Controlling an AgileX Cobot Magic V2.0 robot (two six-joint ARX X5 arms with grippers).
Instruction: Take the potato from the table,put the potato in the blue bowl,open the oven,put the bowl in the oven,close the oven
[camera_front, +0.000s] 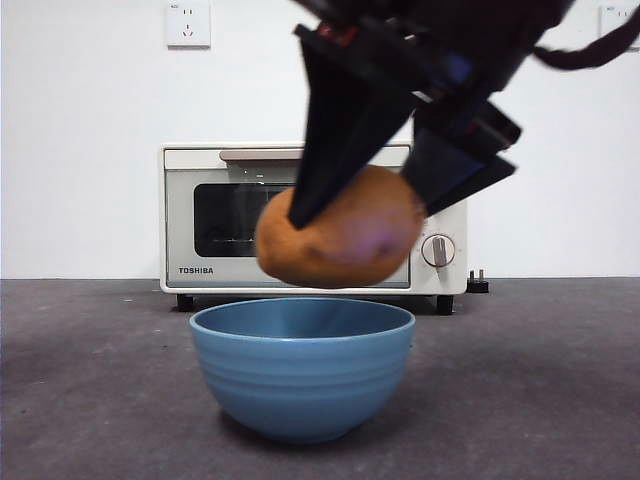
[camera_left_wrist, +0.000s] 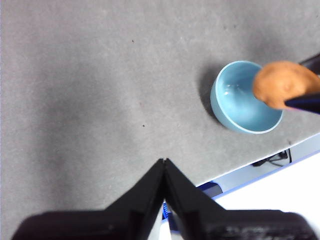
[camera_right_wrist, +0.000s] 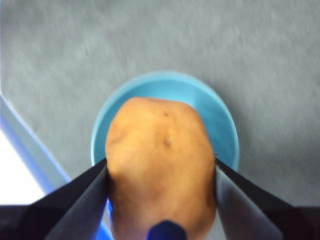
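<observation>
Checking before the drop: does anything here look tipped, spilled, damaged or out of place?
Nothing stands out. The right gripper holds the potato in the air above the blue bowl, which stands upright and empty on the table. The oven behind is shut and level. The left gripper waits shut, away from the bowl.
</observation>
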